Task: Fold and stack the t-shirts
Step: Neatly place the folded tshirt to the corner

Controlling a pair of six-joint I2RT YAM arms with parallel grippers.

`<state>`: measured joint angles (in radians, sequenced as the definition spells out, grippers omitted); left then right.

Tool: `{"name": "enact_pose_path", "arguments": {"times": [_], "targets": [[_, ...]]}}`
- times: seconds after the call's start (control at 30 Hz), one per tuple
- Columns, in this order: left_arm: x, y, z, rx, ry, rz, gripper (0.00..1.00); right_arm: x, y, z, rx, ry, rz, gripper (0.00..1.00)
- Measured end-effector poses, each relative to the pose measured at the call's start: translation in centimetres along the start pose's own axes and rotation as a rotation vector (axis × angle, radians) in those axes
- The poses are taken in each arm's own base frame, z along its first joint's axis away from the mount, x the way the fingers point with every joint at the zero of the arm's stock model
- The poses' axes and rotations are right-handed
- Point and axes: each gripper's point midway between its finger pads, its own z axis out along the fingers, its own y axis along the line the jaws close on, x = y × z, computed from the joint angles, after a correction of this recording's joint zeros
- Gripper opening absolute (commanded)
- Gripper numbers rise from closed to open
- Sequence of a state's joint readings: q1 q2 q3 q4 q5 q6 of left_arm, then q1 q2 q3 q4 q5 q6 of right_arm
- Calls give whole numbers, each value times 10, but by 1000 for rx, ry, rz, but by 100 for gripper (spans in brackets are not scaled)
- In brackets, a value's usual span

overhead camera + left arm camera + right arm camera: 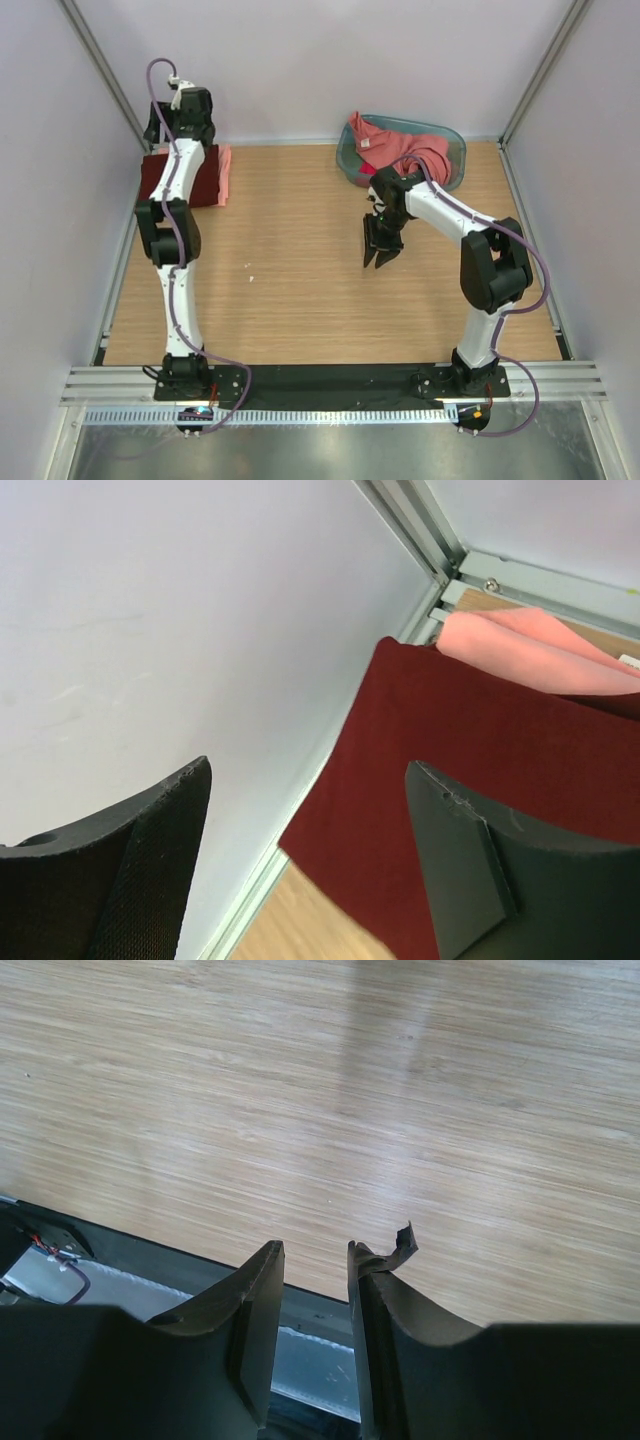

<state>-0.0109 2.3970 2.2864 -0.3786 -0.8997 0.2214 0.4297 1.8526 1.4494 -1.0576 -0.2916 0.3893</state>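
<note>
Above the wooden tabletop [300, 270], the left jaws stood wide and empty over the maroon t-shirt [480, 750], folded atop a pink t-shirt [520, 640] in the far-left corner. The right jaws hung mid-tabletop, slightly parted, empty. More t-shirts [400, 150] lay heaped in the basket [452, 140] near the far-right corner. A careless left-arm retreat might snag the maroon fold and skew the stack.

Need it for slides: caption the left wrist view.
Left gripper open over folded maroon t-shirt, pink t-shirt showing at its edge.
</note>
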Motion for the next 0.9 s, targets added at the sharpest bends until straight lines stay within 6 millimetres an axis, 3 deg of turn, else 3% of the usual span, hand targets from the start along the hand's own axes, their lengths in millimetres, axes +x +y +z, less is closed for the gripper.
{"name": "enact_pose_path", "arguments": {"times": [0.1,0.23,0.33,0.47,0.7,0.77,0.83,0.9], "targets": [[-13,20,-26,20,-16,-39,81,-1,2,0,-8,-4,-1,39],[-27,32,-79,74,-49,-63,81,-2,3,0,-21,-20,-1,39],[-30,22,-131,180,-74,-76,81,4,3,-4,-32,-43,1,39],[-16,-6,-205,407,-59,-121,81,15,3,-16,-58,-98,3,40],[54,-33,-325,757,49,-187,90,45,-4,-29,-124,-224,34,40],[86,-42,-359,846,90,-168,98,57,-8,-31,-148,-275,50,43],[123,-50,-390,929,143,-137,100,69,-13,-33,-172,-326,72,47],[161,-50,-411,992,196,-128,100,78,-18,-33,-201,-378,94,58]]}}
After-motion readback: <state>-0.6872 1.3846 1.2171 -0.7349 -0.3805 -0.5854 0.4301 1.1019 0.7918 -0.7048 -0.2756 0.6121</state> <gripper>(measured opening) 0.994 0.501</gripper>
